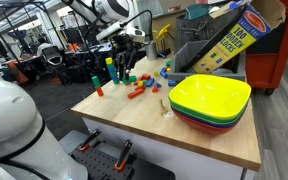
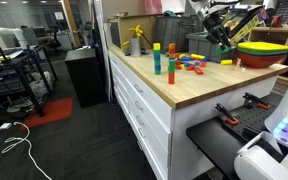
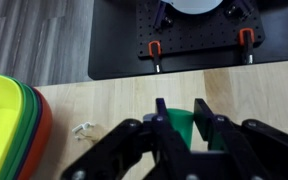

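Observation:
In the wrist view my gripper is shut on a green block, which sits upright between the two black fingers above the wooden tabletop. In both exterior views the gripper hangs over the far part of the table, above scattered coloured blocks. A short tower of stacked blocks stands beside it.
A stack of bowls with a yellow one on top sits at one table end. A small pale piece lies near it. A yellow blocks box leans behind. A black base with red clamps lies below the table edge.

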`<state>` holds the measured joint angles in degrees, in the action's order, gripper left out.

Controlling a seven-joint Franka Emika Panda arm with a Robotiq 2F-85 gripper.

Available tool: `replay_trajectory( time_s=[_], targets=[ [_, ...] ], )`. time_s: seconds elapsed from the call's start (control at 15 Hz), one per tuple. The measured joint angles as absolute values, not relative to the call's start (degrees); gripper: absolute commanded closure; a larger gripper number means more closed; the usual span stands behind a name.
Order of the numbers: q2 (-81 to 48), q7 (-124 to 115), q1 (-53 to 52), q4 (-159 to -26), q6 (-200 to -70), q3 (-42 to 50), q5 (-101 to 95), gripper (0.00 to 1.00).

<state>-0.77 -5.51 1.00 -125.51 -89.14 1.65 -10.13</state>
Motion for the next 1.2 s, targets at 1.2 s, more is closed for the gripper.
replay_trajectory(
  time_s=[1.2],
  targets=[
    [-18.61,-1.10,-5.03,-111.45,-70.64,-3.84,-21.53,0.92]
  ],
)
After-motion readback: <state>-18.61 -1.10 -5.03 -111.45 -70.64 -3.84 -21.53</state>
